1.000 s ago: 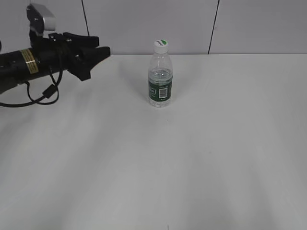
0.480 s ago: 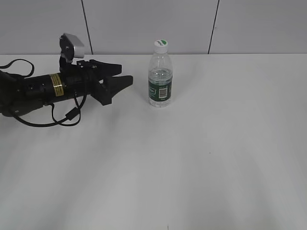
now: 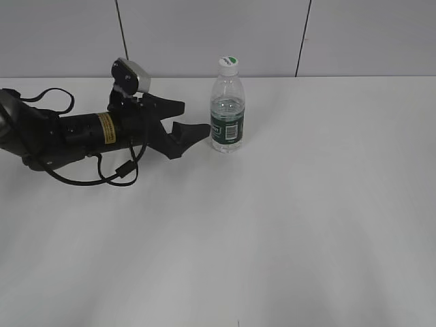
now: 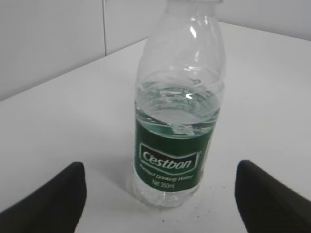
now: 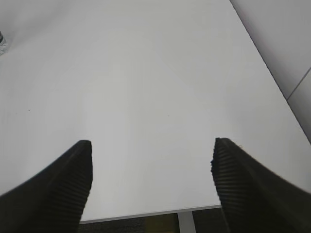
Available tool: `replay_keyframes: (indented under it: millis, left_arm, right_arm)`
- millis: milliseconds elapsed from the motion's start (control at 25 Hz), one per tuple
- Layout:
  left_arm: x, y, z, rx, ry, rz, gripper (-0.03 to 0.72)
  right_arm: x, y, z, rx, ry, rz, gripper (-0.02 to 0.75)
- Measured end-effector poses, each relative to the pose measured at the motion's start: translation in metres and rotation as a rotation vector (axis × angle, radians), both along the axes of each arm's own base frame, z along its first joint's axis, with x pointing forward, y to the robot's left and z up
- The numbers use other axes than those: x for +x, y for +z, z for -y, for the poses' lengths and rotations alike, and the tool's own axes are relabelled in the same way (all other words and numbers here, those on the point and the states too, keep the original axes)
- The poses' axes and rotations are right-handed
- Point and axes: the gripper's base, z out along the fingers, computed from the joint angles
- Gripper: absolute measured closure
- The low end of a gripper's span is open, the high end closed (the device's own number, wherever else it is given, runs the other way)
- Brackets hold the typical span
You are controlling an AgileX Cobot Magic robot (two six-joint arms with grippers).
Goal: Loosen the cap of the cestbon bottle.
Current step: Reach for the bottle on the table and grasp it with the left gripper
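Exterior view showed the bottle (image 3: 227, 112) standing upright on the white table (image 3: 293, 204), toward the back and about midway across, with its white cap (image 3: 228, 65) on the neck, a green mark on top. The left arm (image 3: 68, 133) lay low across the table from the left, and its gripper (image 3: 194, 122) had its jaws spread wide, the nearer fingertip just beside the bottle's green label, touching or not I could not tell. The right arm was out of that frame.

Left wrist view gave what the exterior one could not: the label's white "Cestbon" lettering, water standing just above the label band, and the two dark fingertips (image 4: 53, 201) well apart on either side of the bottle's base, neither touching it. The cap was cut off at the top edge there.

Right wrist view showed the right gripper (image 5: 150, 189) wide apart over bare table, holding nothing, with the table's far edge and a pale wall beyond.

Grey wall panels with dark seams ran behind the table.
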Motion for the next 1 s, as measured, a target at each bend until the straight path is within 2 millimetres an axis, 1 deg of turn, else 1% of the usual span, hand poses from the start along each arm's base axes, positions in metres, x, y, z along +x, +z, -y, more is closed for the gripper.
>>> replay_keyframes:
  millis: [280, 440, 520, 840, 1000]
  left_arm:
    - [0.002, 0.006, 0.002, -0.057, 0.026, 0.034, 0.120]
    - [0.003, 0.005, 0.002, -0.070, 0.032, 0.035, 0.120]
    - [0.005, 0.003, 0.005, -0.073, 0.029, 0.035, 0.120]
    - [0.006, -0.012, 0.028, -0.100, -0.031, 0.037, 0.120]
    - [0.011, -0.017, 0.031, -0.107, -0.028, 0.041, 0.120]
  right_arm:
    - [0.000, 0.000, 0.000, 0.000, 0.000, 0.000, 0.151]
    - [0.000, 0.000, 0.000, 0.000, 0.000, 0.000, 0.151]
    - [0.000, 0.000, 0.000, 0.000, 0.000, 0.000, 0.151]
    - [0.000, 0.000, 0.000, 0.000, 0.000, 0.000, 0.151]
    - [0.000, 0.000, 0.000, 0.000, 0.000, 0.001, 0.151]
